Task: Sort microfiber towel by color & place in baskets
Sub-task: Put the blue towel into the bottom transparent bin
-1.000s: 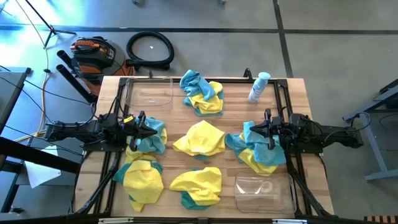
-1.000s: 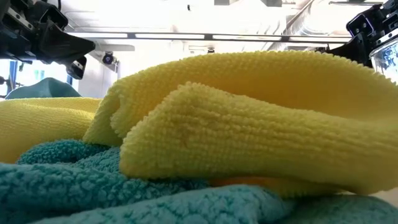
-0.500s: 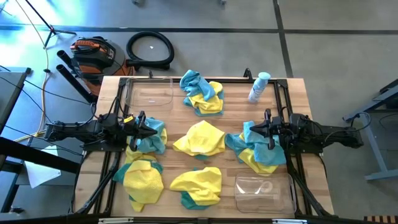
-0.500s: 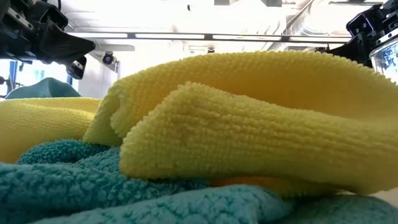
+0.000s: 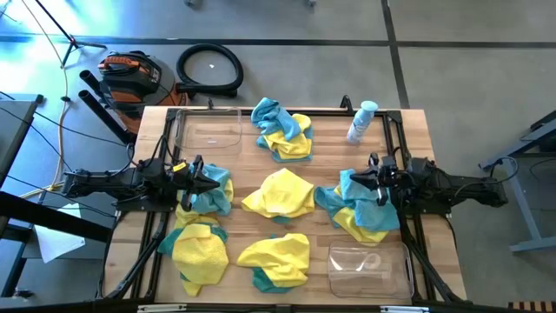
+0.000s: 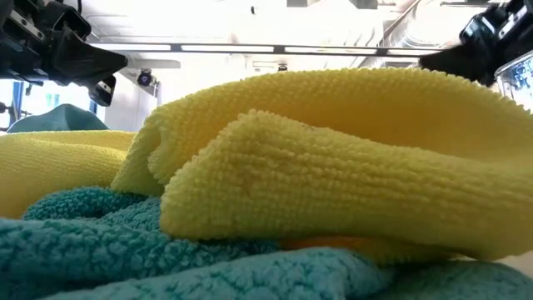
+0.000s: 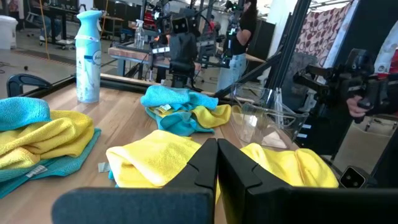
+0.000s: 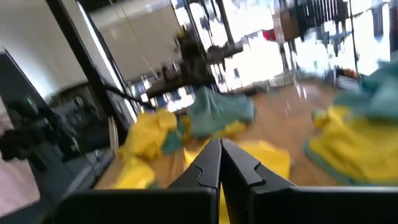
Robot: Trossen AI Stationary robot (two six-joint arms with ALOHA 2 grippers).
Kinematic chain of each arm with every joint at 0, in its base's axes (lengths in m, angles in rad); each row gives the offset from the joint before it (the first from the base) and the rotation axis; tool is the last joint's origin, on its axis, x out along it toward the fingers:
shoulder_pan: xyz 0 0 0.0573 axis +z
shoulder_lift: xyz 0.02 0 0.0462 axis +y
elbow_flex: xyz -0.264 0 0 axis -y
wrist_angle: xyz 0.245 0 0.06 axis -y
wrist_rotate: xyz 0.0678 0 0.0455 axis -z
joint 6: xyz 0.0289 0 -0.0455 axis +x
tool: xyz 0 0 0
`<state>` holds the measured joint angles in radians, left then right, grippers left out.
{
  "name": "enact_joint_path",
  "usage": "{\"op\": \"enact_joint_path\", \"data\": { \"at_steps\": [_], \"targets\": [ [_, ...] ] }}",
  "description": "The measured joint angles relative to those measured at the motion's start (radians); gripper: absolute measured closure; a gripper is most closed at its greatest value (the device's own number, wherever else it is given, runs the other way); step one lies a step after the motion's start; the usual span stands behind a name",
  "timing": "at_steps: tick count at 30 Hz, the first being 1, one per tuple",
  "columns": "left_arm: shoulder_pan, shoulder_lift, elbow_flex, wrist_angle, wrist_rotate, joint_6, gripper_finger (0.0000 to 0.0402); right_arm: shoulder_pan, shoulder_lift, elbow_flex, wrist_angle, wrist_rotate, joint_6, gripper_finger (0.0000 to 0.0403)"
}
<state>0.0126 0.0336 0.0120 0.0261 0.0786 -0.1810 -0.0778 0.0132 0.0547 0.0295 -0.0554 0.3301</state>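
Note:
Yellow and teal microfiber towels lie in several mixed heaps on the wooden table: a far heap (image 5: 282,130), a middle yellow one (image 5: 280,193), two near ones (image 5: 200,252) (image 5: 276,259). One clear basket (image 5: 208,130) stands at the far left, the other (image 5: 367,265) at the near right. My left gripper (image 5: 207,181) (image 7: 217,155) hangs shut above a teal towel (image 5: 213,193). My right gripper (image 5: 368,183) (image 8: 220,155) hangs shut above the teal and yellow heap (image 5: 358,210) on the right. Neither touches cloth.
A white-and-blue spray bottle (image 5: 360,122) stands at the table's far right, seen as well in the left wrist view (image 7: 88,56). The low view is filled by a yellow towel (image 6: 333,167) lying on a teal one (image 6: 125,250). Black rails run along both table sides.
My right gripper has started to move, rising and turning a little above its heap; its wrist view is blurred by the motion. The towels have stayed where they were.

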Motion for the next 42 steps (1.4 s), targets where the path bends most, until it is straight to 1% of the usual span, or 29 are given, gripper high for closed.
{"op": "enact_joint_path", "data": {
  "at_steps": [2,4,7,10,14,18,21,24,28,31,33,36,42],
  "targets": [
    [0.000,0.000,0.000,0.000,0.000,0.000,0.0402,0.000,0.008,0.032,-0.005,0.020,-0.025,0.0403],
    [0.000,0.000,0.000,0.000,0.000,0.000,0.0401,0.000,0.034,0.092,-0.059,0.059,-0.062,0.0403],
    [0.000,0.000,0.000,0.000,0.000,0.000,0.0401,0.000,0.099,0.212,-0.153,0.116,-0.116,0.0403],
    [0.000,0.000,0.000,0.000,0.000,0.000,0.0402,0.000,0.190,0.358,-0.268,0.146,-0.129,0.0403],
    [0.000,0.000,0.000,0.000,0.000,0.000,0.0402,0.000,0.356,0.582,-0.541,0.161,-0.090,0.0403],
    [0.000,0.000,0.000,0.000,0.000,0.000,0.0401,0.000,0.551,0.783,-0.842,0.167,0.008,0.0403],
    [0.000,0.000,0.000,0.000,0.000,0.000,0.0401,0.000,0.686,0.899,-1.027,0.206,0.064,0.0403],
    [0.000,0.000,0.000,0.000,0.000,0.000,0.0401,0.000,0.802,0.980,-1.166,0.212,0.100,0.0403],
    [0.000,0.000,0.000,0.000,0.000,0.000,0.0402,0.000,0.917,1.031,-1.271,0.212,0.159,0.0403],
    [0.000,0.000,0.000,0.000,0.000,0.000,0.0401,0.000,0.973,1.027,-1.281,0.208,0.237,0.0401],
    [0.000,0.000,0.000,0.000,0.000,0.000,0.0402,-0.001,1.003,1.013,-1.294,0.200,0.282,0.0393],
    [0.000,0.000,0.000,0.000,0.000,0.000,0.0402,-0.001,1.044,0.984,-1.308,0.173,0.378,0.0365],
    [0.000,0.000,0.000,0.000,0.000,0.000,0.0402,-0.001,1.096,0.905,-1.313,0.152,0.516,0.0281]
  ]
}}
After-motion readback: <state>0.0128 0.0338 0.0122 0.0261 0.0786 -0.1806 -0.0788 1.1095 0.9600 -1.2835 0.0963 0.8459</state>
